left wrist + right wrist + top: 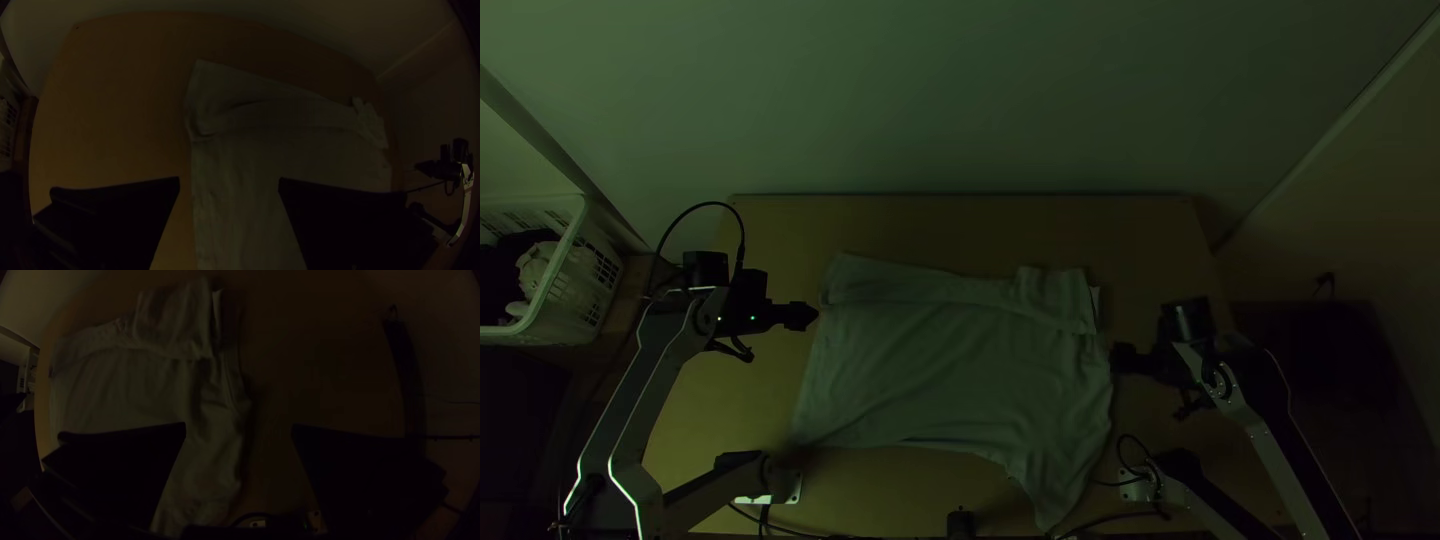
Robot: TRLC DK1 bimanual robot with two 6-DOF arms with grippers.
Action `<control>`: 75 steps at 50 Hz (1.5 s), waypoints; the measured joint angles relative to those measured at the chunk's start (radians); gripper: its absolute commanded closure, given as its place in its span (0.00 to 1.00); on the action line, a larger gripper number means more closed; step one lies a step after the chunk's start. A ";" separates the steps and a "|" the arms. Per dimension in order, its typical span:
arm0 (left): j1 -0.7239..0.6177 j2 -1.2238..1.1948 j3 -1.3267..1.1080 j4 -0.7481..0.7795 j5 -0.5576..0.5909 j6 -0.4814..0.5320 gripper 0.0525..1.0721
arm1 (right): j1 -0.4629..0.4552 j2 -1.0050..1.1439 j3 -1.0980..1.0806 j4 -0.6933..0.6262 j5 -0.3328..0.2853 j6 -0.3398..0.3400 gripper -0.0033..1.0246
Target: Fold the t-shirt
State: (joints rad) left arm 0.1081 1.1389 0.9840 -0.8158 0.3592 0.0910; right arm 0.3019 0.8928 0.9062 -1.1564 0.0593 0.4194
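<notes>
Wooden table (960, 225) under t-shirt (930, 370), pale wall (960, 100) beyond.

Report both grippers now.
Left gripper: open, holding nothing, over the shirt's edge.
Right gripper: open, holding nothing, by the shirt's opposite side.

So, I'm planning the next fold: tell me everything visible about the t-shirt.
The t-shirt is pale, soft-looking cloth lying wrinkled across the table. A band along its far side looks folded over; at the right, a tapering part points toward the near edge. The left gripper and right gripper hang open by its side edges, gripping none of it.
</notes>
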 measured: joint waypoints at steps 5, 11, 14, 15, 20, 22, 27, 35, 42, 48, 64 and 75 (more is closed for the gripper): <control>0.012 -0.040 0.008 -0.071 0.000 0.000 0.06 | 0.006 -0.036 -0.002 -0.066 -0.050 0.048 0.07; 0.012 -0.093 0.008 -0.132 0.000 0.005 0.06 | 0.006 -0.074 -0.039 -0.106 -0.131 0.104 0.07; 0.012 -0.113 0.010 -0.177 0.000 0.008 0.06 | 0.014 -0.090 -0.065 -0.117 -0.164 0.128 0.07; 0.013 -0.117 0.010 -0.194 0.000 0.009 0.06 | 0.018 -0.095 -0.075 -0.119 -0.174 0.135 0.07; 0.018 -0.125 0.011 -0.287 0.000 0.016 0.06 | 0.052 -0.106 -0.112 -0.126 -0.215 0.174 0.07; 0.019 -0.125 0.011 -0.325 0.000 0.016 0.06 | 0.065 -0.107 -0.123 -0.129 -0.231 0.185 0.07; 0.019 -0.125 0.011 -0.410 0.000 0.016 0.06 | 0.096 -0.107 -0.154 -0.137 -0.270 0.214 0.07; 0.035 -0.125 0.011 -0.478 0.000 0.035 0.06 | 0.150 -0.101 -0.186 -0.145 -0.315 0.248 0.07; 0.045 -0.126 0.009 -0.517 0.000 0.045 0.06 | 0.196 -0.082 -0.213 -0.166 -0.337 0.265 0.07; 0.045 -0.132 -0.001 -0.539 0.000 0.049 0.06 | 0.229 -0.065 -0.220 -0.171 -0.341 0.265 0.07; 0.045 -0.124 -0.019 -0.545 0.000 0.049 0.06 | 0.332 0.031 -0.253 -0.126 -0.390 0.265 0.11; 0.045 -0.089 -0.019 -0.545 0.000 0.049 0.06 | 0.392 0.115 -0.282 -0.039 -0.404 0.261 0.16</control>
State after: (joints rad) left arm 0.1528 1.0500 0.9649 -1.3605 0.3592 0.1402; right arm 0.6937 1.0080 0.6243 -1.1950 -0.3447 0.6800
